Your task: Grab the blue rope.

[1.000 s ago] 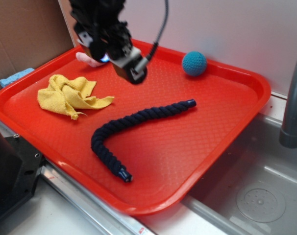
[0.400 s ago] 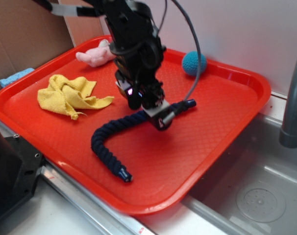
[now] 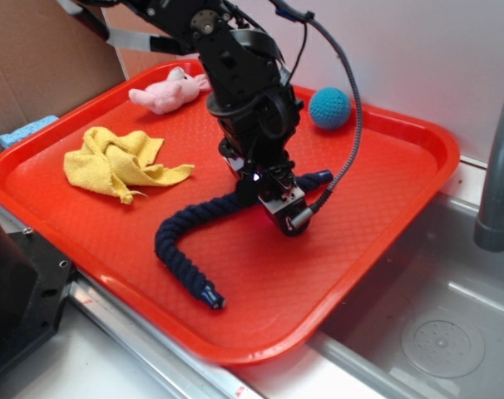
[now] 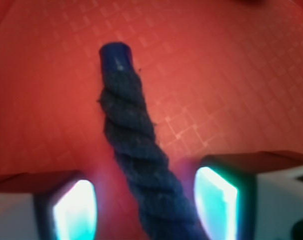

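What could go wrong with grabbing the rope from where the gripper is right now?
The gripper is open around the blue rope near its capped end, so a grip that far along might let the long free part drag or slip out. The rope also crosses the gap at a slant, so the fingers could pinch it unevenly.

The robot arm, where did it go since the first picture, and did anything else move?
The black gripper swung from the tray's back corner, near the pink plush toy, forward and down over the dark navy twisted rope. Its open fingers now straddle the rope near one blue-capped end, not yet squeezing. Rope, crumpled yellow cloth, teal crocheted ball and red plastic tray stayed put.
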{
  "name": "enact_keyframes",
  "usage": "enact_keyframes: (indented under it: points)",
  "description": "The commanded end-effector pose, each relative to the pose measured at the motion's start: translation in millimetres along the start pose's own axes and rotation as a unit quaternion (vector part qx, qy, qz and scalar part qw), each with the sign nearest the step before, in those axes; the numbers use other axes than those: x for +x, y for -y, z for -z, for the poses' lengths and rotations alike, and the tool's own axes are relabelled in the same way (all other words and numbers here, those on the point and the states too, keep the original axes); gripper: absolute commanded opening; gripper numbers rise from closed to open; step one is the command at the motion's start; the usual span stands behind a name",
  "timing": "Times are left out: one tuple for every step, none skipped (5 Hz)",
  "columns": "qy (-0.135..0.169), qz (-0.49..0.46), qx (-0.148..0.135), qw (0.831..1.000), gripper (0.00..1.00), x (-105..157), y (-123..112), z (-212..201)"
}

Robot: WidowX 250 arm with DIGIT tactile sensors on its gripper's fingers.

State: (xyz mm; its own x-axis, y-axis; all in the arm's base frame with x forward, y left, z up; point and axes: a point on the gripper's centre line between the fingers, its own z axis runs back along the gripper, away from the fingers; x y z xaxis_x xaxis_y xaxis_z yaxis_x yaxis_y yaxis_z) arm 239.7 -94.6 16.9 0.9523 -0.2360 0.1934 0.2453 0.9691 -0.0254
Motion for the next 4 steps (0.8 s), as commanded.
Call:
enact_keyframes:
  points:
    - [-0.030,-0.009,0.001,0.999,0.00,-9.4,-6.6,-0.1]
    - [-0.060,-0.034,0.019,0.997,0.00,-7.5,-14.8,-14.5]
    - [-0.072,-0.060,0.029,0.995,0.00,-2.9,-21.2,-41.1]
    - [-0.090,-0.136,0.030,0.986,0.00,-0.8,-40.6,-91.8]
